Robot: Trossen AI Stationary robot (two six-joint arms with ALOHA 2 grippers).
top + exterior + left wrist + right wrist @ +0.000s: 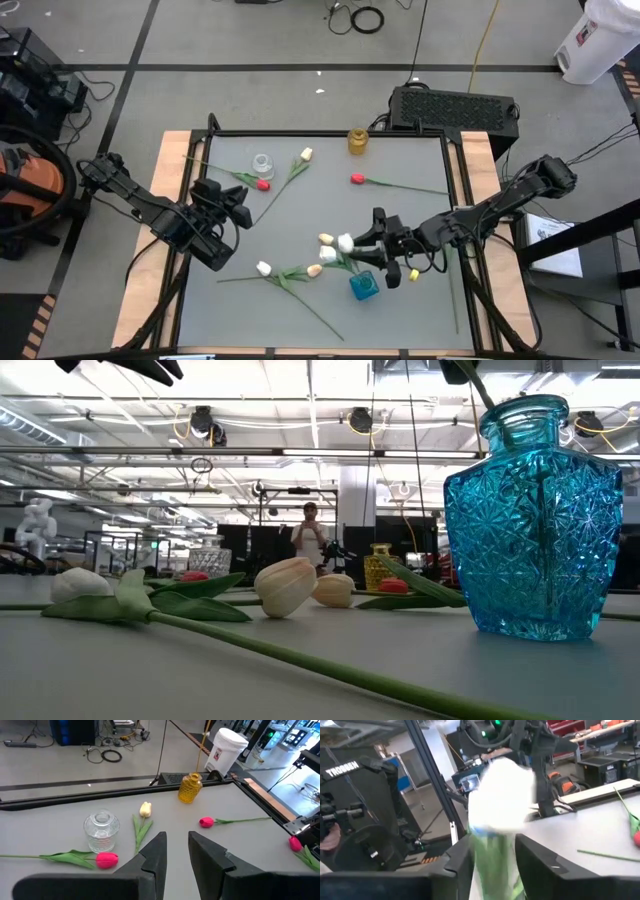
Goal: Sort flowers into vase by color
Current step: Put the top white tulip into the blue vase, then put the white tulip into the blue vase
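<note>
The right end effector (365,252) hovers over the blue vase (364,287) near the counter's (420,300) front edge. In the right wrist view a white tulip (500,795) fills the gap between its fingers (540,865), blurred and so close that it hides the vase's mouth; whether the fingers press the stem or have let go cannot be told. In the low view the stem enters the vase's neck and the arm above is cut off by the frame.

The left end effector (238,207) waits over the counter's left half, fingers parted and empty, clear of every flower.

Loose flowers lie spread out: a red tulip (263,184) just beside the clear vase (263,163), a cream tulip (306,155) near it, another red tulip (357,179) with its stem running toward the right edge, and two pale tulips (264,268) at front centre, their stems crossing between the two blooms. The amber vase (357,140) stands at the far edge. The front-left part of the counter is bare. A person (311,532) stands far off in the room, too small to make out.
</note>
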